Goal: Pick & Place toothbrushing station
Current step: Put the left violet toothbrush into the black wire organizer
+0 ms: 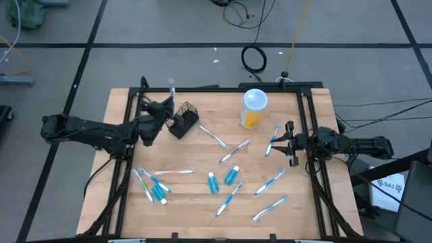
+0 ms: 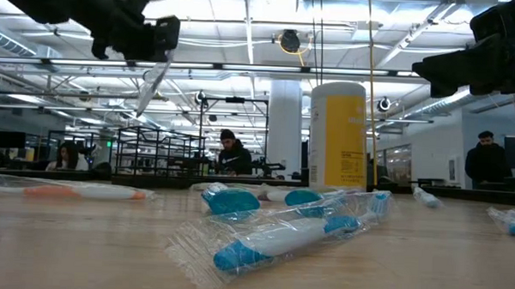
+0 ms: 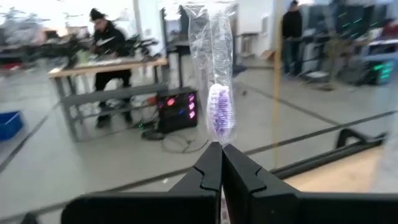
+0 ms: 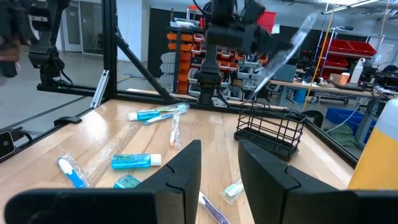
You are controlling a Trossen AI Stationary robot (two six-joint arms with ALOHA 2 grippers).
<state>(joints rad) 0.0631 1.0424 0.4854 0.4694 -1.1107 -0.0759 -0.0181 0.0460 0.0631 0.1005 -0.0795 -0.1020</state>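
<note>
My left gripper hovers over the table's far left, shut on a toothbrush in a clear wrapper with purple bristles. The black wire-mesh basket stands on the wood just to its right, and shows in the right wrist view too. Several blue-and-white wrapped toothbrushes and teal tubes lie flat over the middle and near part of the table. My right gripper waits at the right edge, open, with nothing between its fingers. My left gripper pinches the wrapped toothbrush between its two fingers at the bristle end. The bristles sit just past the fingertips. The rest of the brush hangs down below the fingers. It is lifted clear of the table and the basket.
A yellow canister with a white lid stands at the far middle right. A black frame runs along the table's left, right and far sides. People sit and stand at benches in the room beyond.
</note>
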